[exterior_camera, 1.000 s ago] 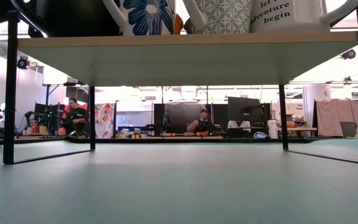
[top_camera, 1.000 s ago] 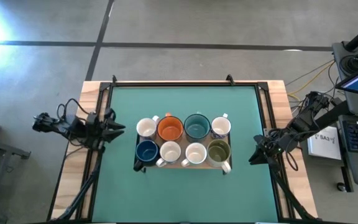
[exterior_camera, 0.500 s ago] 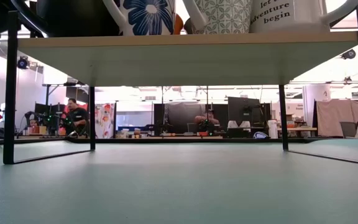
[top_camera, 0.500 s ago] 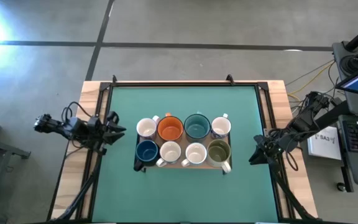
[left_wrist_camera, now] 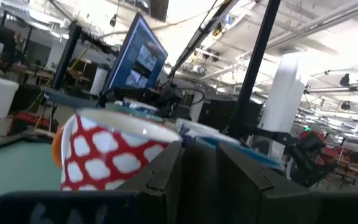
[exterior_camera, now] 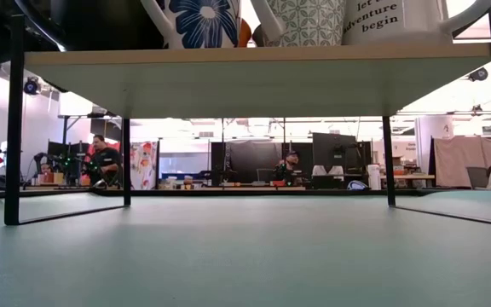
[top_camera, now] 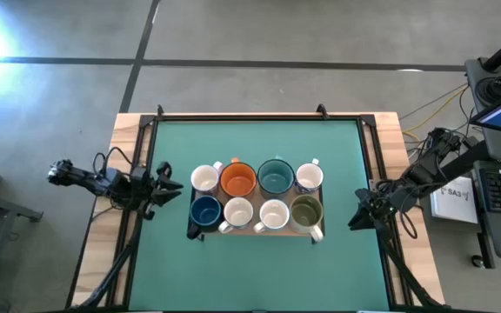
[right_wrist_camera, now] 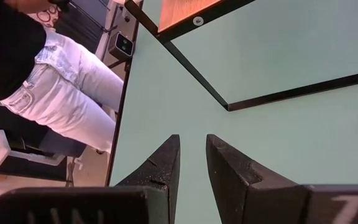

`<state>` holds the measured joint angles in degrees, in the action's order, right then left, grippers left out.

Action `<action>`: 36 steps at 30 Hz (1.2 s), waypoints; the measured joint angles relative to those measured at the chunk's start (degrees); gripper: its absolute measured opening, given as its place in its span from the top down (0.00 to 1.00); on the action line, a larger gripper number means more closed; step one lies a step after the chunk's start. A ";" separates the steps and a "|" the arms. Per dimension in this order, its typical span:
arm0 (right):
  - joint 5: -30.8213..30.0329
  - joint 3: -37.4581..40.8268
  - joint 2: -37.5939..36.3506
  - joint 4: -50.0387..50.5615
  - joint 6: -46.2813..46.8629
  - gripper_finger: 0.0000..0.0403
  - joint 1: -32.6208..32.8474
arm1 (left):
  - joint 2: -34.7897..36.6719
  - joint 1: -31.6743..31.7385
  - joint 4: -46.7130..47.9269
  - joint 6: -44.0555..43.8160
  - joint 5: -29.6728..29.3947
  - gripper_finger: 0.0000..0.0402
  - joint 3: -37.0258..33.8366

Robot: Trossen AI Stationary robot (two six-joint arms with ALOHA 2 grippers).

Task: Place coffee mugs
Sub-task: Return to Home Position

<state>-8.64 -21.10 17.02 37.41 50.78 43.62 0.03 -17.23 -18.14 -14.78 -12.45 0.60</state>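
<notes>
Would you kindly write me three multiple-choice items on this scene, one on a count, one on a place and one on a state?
1. How many mugs stand on the shelf?
A. Six. B. Eight. C. Ten.
2. Where are the left hand and the right hand?
A. Above the mugs. B. Off the shelf's two ends. C. Under the shelf.
3. How do the mugs stand?
A. Upright. B. Upside down. C. On their sides.

Answers:
1 B: the high view shows two rows of four.
2 B: each hand lies beyond its own end of the shelf, clear of the mugs.
3 A: the high view looks down into every mug's open mouth.
</notes>
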 joint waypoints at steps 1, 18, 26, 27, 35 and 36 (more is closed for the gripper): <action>-0.02 0.00 0.00 0.00 0.00 0.83 -0.02 | -0.02 0.00 0.57 -0.28 0.00 0.80 0.00; -0.02 0.00 0.00 0.02 0.00 0.83 -0.02 | -0.02 0.02 4.36 -2.26 -0.44 0.80 1.22; 0.00 0.00 0.00 0.00 0.00 0.83 0.00 | -0.02 0.02 4.54 -2.26 -0.46 0.80 1.27; -0.02 0.00 0.02 0.00 0.00 0.83 0.00 | -0.02 0.02 4.55 -2.26 -0.46 0.80 1.27; -0.02 0.00 0.00 0.00 0.00 0.83 -0.01 | -0.02 0.02 4.54 -2.28 -0.48 0.80 1.26; -0.02 0.00 0.00 0.02 0.00 0.83 0.00 | -0.02 0.02 4.53 -2.28 -0.48 0.80 1.25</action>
<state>-8.66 -21.10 17.02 37.43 50.78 43.61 0.01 -17.21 -13.61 -17.06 -12.93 1.85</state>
